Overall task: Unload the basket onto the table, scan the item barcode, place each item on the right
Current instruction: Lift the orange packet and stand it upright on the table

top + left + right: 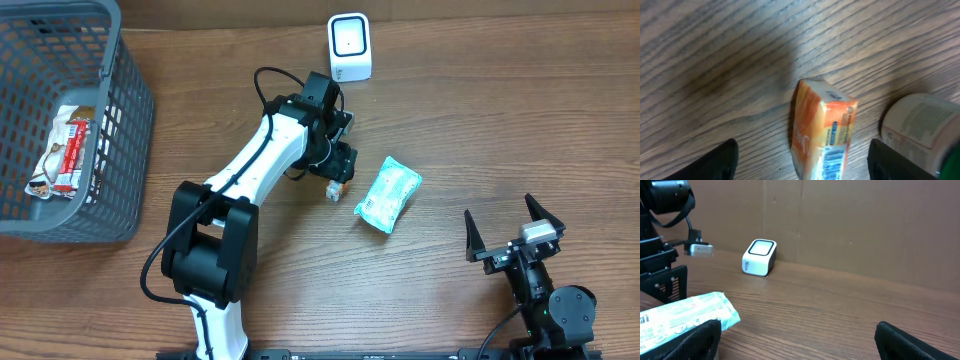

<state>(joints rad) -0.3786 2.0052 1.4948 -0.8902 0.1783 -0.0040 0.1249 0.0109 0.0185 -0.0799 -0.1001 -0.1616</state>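
– At table centre, under your left gripper (807, 162): a small orange box (822, 135) lies on the wood, barcode face showing in the left wrist view.
– Is it gripped?
– No. The fingers (715, 160) are spread, one on each side of the box, with bare table visible in both gaps. Nothing is pinched.
– Where's the scanner?
– The white scanner (349, 47) is at the far edge of the table (500, 120), well apart from the box, beyond the left arm's wrist.
– What else is near the box?
– A teal packet (388, 193) lies flat just beside it, toward your right arm's side. The left wrist view also shows a white printed thing at its right edge, too blurred to name.
– And the right side?
– The right gripper (508, 232) is at the near edge, fingers wide apart, holding nothing, pointing toward the packet and scanner.
– And the basket?
– The grey basket (125, 130) is at the far left, with a red-and-white snack packet (65, 150) inside.
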